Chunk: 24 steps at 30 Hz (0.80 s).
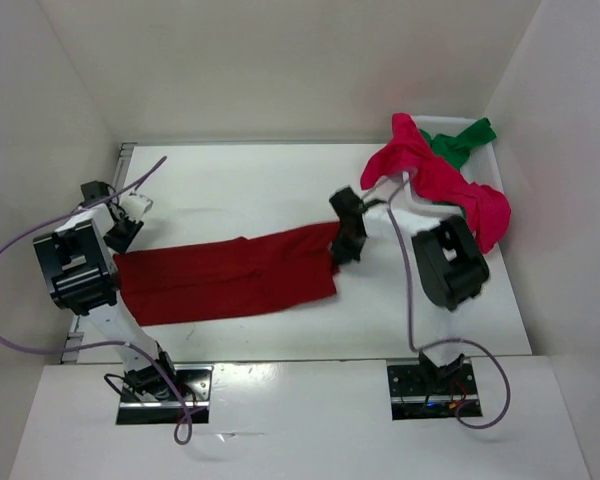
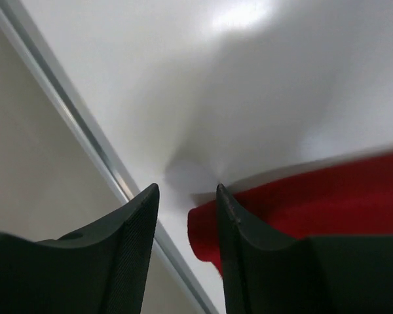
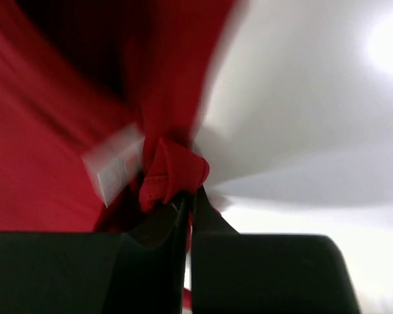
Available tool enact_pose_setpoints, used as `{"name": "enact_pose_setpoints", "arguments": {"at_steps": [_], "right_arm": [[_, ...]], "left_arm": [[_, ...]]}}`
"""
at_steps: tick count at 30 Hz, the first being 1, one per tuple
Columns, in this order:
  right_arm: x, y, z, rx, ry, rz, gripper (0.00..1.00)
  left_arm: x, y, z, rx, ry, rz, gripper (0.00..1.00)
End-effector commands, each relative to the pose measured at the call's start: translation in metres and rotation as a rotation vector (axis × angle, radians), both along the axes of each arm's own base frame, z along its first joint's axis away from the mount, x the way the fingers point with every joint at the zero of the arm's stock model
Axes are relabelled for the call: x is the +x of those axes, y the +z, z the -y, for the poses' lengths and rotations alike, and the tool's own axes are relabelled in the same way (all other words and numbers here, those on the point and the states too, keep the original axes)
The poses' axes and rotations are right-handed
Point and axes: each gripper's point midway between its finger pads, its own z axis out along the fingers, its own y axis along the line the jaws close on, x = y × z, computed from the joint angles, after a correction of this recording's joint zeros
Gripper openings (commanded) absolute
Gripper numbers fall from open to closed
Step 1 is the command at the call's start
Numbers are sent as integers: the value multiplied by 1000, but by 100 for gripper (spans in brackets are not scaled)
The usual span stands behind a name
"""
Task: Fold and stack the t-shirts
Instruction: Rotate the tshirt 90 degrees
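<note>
Two ends: right tool [image 3: 190,195] pinches dark red shirt [image 1: 230,280] at 3 o'clock; left tool [image 2: 187,193], spread, sits at 9 o'clock corner, likely to stretch it flat.

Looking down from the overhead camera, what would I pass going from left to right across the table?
Left hand → dark red t-shirt stretched flat → right hand, pinching that shirt's end → crimson t-shirt heaped at the far right.
</note>
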Motion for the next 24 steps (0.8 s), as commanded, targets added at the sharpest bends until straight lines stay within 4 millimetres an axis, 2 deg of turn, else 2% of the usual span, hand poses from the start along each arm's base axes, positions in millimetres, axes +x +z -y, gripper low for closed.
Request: {"name": "enact_pose_setpoints", "arguments": {"at_steps": [1,2,3,4,5,6,7,8,9,10,11,12,13,14,15,16,17,18,19,20,21,22,23,24], "right_arm": [[129,-11,25,-90,25,197,0],[148,-10,29,-121,24,217,0],[189,15,23,-125,39,308,0],[195,-11,26,-175,60,254,0],[210,-15,26,-210,72,260,0],[254,19,12,-190,70,366,0],[258,12,19,-228,93,317,0],[263,-32,17,-254,114,247,0],[310,19,5,-234,87,405,0],[324,26,4,-250,106,441,1],[339,38,-1,-236,111,519,9],[339,39,-11,-180,107,520,33],[347,39,-15,-141,144,545,42],[356,61,-16,-134,129,608,49],[354,75,-23,-196,151,647,61],[354,85,-17,-229,153,657,67],[349,112,-20,-238,161,687,75],[347,129,-17,-243,150,707,77],[345,143,-11,-264,132,719,100],[342,157,-6,-280,120,726,100],[331,197,-6,-284,105,774,100],[324,219,-4,-316,80,807,100],[315,229,-3,-343,90,800,100],[297,270,-2,-341,75,848,100]], "left_arm": [[-70,-17,-1,-83,94,-173,49],[-82,-15,1,-93,106,-189,49],[-87,-15,4,-99,106,-201,51],[-95,-12,8,-108,106,-219,54],[-96,-10,12,-122,101,-219,56],[-100,-11,21,-139,85,-233,57],[-109,-10,26,-151,85,-258,58],[-108,-8,35,-166,62,-262,61],[-109,-7,46,-179,26,-277,63],[-112,-1,59,-211,-10,-280,65],[-114,1,69,-228,-31,-287,67],[-116,1,83,-238,-71,-301,70],[-119,4,93,-267,-75,-312,71],[-120,4,99,-283,-71,-319,73],[-120,6,102,-300,-58,-317,74],[-117,9,107,-330,-36,-307,77],[-117,11,107,-330,-25,-298,79],[-116,14,109,-339,-17,-283,81],[-112,14,108,-335,-10,-267,83],[-107,18,108,-336,-7,-238,86],[-107,22,108,-336,7,-225,88],[-103,22,107,-335,17,-212,88],[-103,25,108,-341,45,-199,89],[-97,28,104,-324,55,-165,89]]}}
